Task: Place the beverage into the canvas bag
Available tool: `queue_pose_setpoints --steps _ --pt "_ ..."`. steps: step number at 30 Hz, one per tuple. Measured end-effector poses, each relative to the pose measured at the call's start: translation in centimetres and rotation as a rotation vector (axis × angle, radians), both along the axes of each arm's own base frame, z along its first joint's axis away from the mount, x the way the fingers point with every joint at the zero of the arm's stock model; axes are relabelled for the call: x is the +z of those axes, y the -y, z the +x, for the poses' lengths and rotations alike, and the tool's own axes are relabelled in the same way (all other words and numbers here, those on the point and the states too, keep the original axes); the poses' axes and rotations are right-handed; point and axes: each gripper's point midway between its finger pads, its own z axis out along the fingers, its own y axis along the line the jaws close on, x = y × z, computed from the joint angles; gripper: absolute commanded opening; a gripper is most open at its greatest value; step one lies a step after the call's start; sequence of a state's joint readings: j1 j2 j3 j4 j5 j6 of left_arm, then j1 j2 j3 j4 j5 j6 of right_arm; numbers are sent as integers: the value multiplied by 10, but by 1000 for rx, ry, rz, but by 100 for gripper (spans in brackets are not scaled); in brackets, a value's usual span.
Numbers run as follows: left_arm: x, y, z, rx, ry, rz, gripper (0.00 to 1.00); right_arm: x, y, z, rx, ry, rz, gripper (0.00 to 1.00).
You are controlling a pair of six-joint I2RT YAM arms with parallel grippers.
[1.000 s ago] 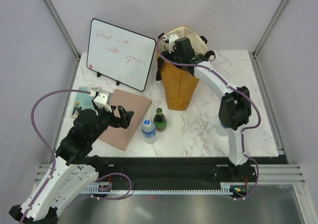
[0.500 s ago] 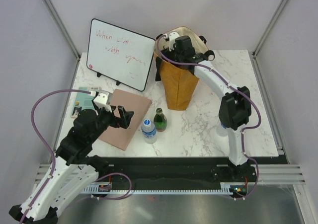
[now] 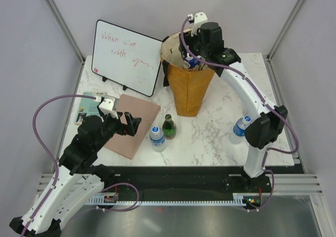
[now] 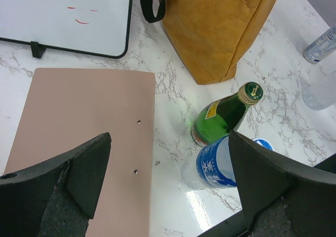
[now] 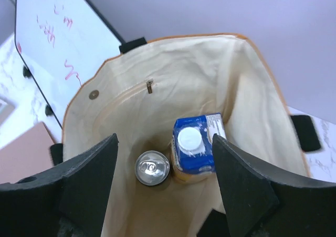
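Note:
The canvas bag [image 3: 189, 92] stands upright at the back of the table, mustard-brown with a cream lining [image 5: 173, 74]. Inside it are a silver can [image 5: 153, 167] and a blue carton [image 5: 196, 142] with a white cap. My right gripper [image 3: 190, 58] hangs over the bag's mouth, open and empty [image 5: 165, 142]. A green glass bottle [image 3: 168, 126] and a blue-labelled water bottle [image 3: 157, 138] stand together in front of the bag. My left gripper [image 3: 131, 124] is open and empty just left of them, with both bottles [image 4: 226, 116] [image 4: 218, 166] near its right finger.
A whiteboard [image 3: 126, 55] leans at the back left. A pink board [image 3: 139, 111] lies flat under my left gripper, with a teal card [image 3: 86, 108] beside it. Another water bottle [image 3: 240, 129] stands by the right arm's elbow. Black strap handles [image 4: 152, 6] hang from the bag.
My right gripper has risen out of the bag's mouth and shifted right; its elbow swung right, uncovering the water bottle. The left arm has not moved.

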State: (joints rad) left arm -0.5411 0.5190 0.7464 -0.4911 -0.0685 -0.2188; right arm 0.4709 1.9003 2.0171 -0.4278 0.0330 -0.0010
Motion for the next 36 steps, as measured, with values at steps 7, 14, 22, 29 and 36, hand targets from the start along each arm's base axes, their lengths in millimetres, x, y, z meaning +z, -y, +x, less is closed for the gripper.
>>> queue_pose_setpoints --steps 7,14,22,29,36 --pt "0 0 0 0 0 0 100 73 43 -48 -153 51 143 79" --pt "0 0 0 -1 0 0 100 57 110 -110 -421 -10 221 79" --pt "2 -1 -2 -2 9 -6 100 -46 159 -168 -677 -232 189 80" --pt "3 3 -4 -23 10 -12 100 -80 193 -203 -889 -346 117 82" --pt "7 2 -6 -25 23 -19 100 -114 218 -246 -1028 -456 66 94"
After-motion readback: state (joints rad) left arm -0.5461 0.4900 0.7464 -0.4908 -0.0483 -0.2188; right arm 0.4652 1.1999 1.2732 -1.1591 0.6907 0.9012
